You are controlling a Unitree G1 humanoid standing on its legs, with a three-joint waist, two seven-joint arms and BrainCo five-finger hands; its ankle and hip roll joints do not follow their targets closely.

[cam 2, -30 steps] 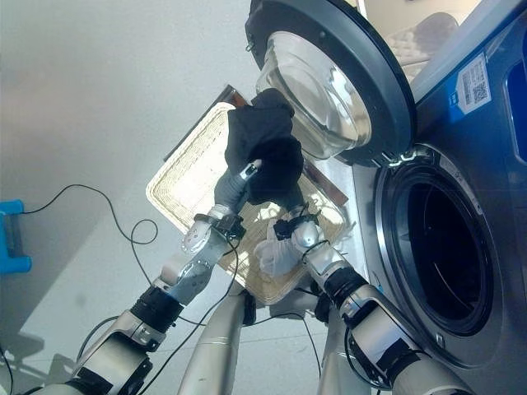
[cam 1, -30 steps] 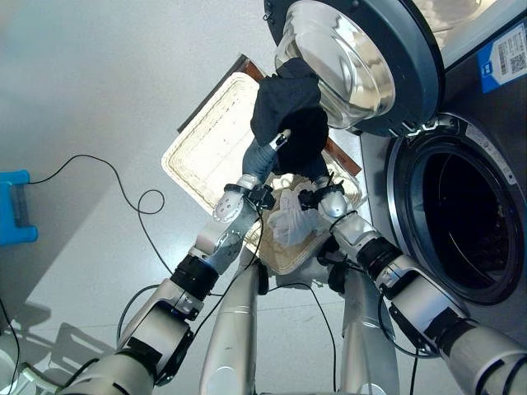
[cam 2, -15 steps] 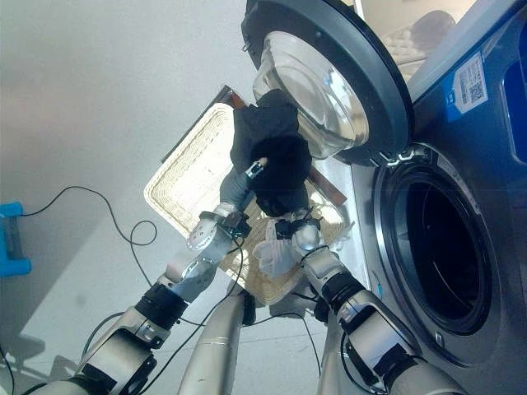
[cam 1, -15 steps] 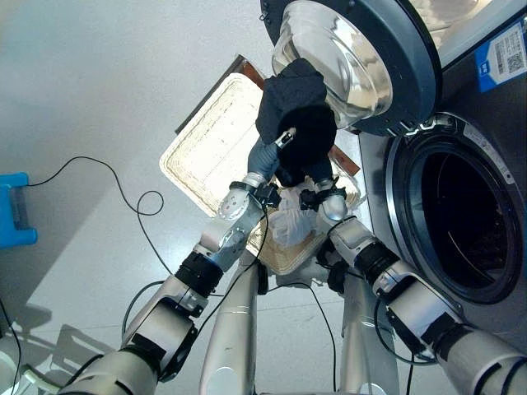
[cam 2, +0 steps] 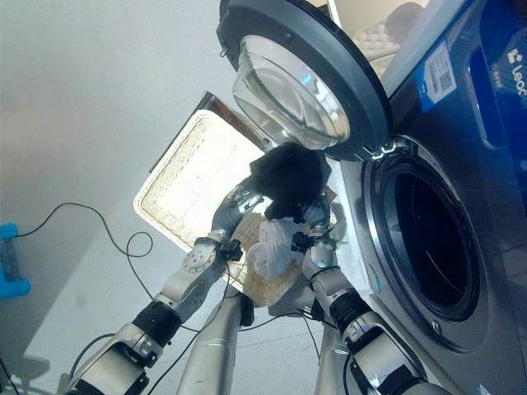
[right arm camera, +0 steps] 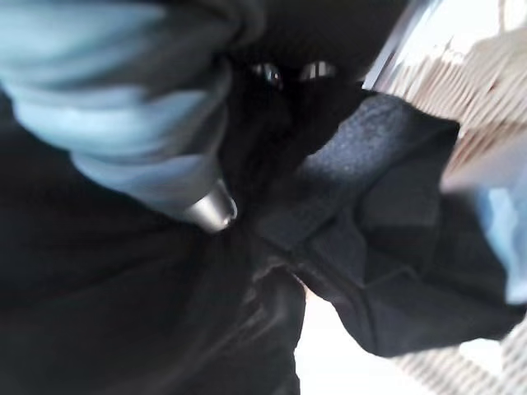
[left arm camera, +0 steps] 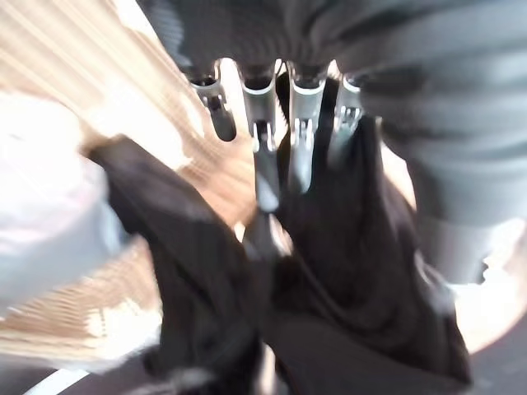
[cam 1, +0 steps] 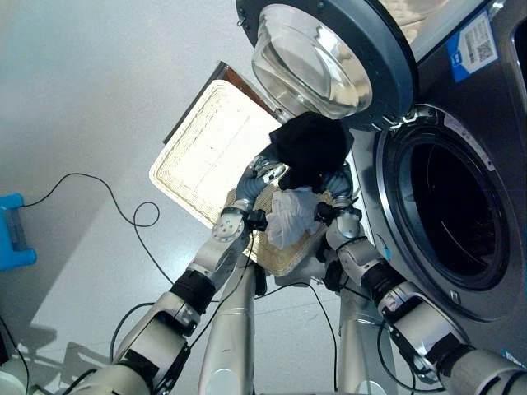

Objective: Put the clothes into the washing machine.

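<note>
Grey floor (cam 1: 90,99), wicker basket (cam 1: 206,156); right hand (cam 1: 262,174) (cam 1: 339,191) gripping black garment (cam 1: 311,148), left hand opening, left wrist view confirming.

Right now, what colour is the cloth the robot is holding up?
Black. The black garment shows best in the left eye view, held by the right hand above the wicker basket.

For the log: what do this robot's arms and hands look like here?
Both arms are silver-grey cylindrical segments joined by black ribbed bands, with thin black cables along them. The left hand has silver fingers with dark tips below a dark ribbed cover. The right hand wears a blue-grey cover above a dark wrist fitting.
</note>
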